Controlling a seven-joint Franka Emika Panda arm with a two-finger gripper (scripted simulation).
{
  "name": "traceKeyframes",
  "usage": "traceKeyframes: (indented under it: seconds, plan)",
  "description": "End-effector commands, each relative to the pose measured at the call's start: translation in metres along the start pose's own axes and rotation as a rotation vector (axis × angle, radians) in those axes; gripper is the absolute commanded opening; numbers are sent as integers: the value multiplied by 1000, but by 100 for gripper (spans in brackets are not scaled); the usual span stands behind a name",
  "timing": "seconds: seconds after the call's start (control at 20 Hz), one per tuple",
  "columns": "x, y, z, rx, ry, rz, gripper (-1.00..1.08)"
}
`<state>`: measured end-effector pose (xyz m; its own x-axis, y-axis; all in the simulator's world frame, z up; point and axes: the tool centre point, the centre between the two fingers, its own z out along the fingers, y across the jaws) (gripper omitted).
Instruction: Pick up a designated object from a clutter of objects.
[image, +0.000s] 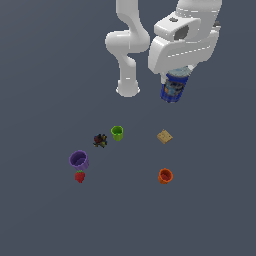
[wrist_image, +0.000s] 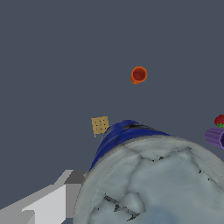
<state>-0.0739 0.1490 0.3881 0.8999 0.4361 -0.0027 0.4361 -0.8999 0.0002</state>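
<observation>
A: We started with the biggest thing, the white arm (image: 131, 45). It rose from its base at the back of the grey floor (image: 40, 215), and its wrist leaned out toward the exterior view's right. We judged that lean was there to carry the load clear of the scattered items.

B: And the gripper (image: 176, 80)? We saw it closed around the blue can (image: 173, 87), which hung just below the hand, well above the floor and well apart from the rest of the clutter. The fingers themselves were only partly in view beside the can, so we read the grasp from the can hanging there with nothing under it.

A: Which way did the can point? In the exterior view its long axis ran nearly upright, tipped a little. In the wrist view the pale grey lid (wrist_image: 153, 183) filled the near frame, so the lid end faced the camera and the label ran away toward the floor.

B: Below it we noted the purple cup (image: 79, 160), the orange cup (image: 165, 176), the green cup (image: 117, 133), the tan cracker (image: 165, 136), the dark lump (image: 100, 140) and the strawberry (image: 80, 176), the strawberry close beside the purple cup and the others lying apart from each other.
</observation>
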Motion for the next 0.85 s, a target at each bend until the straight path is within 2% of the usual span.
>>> traceKeyframes:
  seconds: [0.0, 0.4, 0.8]
  plan:
    - [3, -6, -23, -1, 3, 0, -100]
    - [10, -17, -66, 0, 3, 1, -100]
    - [12, -20, -79, 0, 3, 1, -100]
